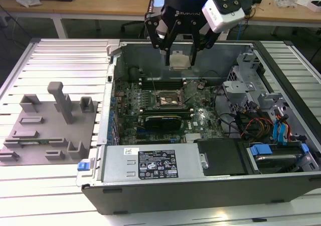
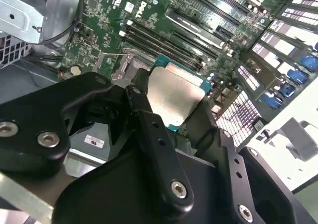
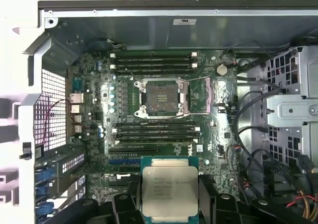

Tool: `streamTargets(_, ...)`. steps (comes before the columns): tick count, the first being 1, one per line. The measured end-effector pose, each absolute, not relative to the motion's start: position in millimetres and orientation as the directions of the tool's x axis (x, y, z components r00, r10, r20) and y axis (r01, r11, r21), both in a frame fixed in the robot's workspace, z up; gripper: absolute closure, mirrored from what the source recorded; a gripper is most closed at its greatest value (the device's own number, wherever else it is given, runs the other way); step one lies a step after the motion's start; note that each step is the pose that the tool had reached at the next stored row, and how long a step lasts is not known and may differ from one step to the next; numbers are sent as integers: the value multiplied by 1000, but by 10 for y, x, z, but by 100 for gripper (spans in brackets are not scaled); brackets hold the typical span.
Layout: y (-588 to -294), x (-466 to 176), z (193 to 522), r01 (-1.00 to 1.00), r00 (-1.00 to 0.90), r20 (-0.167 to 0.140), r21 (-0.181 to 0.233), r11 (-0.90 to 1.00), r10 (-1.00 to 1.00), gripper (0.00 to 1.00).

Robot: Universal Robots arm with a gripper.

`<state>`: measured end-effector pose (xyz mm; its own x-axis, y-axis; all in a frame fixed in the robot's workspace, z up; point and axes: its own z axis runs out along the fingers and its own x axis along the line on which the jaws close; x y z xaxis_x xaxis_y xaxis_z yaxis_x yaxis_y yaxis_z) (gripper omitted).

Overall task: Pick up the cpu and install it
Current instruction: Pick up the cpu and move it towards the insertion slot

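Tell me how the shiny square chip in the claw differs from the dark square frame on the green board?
The cpu has a pale silvery top; the socket is dark with a metal rim. The cpu is held in the air by the gripper; the socket sits fixed on the motherboard. The cpu is a solid plate; the socket is an open, unfilled frame. Both are square.
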<state>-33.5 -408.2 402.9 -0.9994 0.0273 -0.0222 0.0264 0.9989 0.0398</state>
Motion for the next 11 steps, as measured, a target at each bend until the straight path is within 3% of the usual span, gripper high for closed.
streamTargets(11,-4082,-334,3772,27,-999,-18,38,999,27,45)
